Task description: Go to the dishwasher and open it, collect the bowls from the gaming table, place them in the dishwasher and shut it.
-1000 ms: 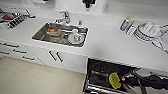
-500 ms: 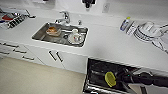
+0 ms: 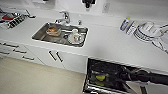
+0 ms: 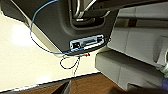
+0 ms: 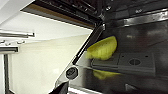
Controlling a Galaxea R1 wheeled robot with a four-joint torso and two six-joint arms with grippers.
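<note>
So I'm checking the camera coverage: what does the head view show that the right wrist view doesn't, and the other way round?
Head view alone: the white counter, the sink with dishes in it, the tap, a bottle and the right arm reaching into the open dishwasher. Right wrist view alone: a close look at the dishwasher's door hinge and the dark inner wall. Both share the yellow bowl inside the dishwasher, and the pale floor.

A steel sink (image 3: pixel 42 37) set in the white worktop (image 3: pixel 110 42) holds dishes. A faucet (image 3: pixel 65 17) stands behind it. White cabinet doors (image 3: pixel 67 61) sit below.
</note>
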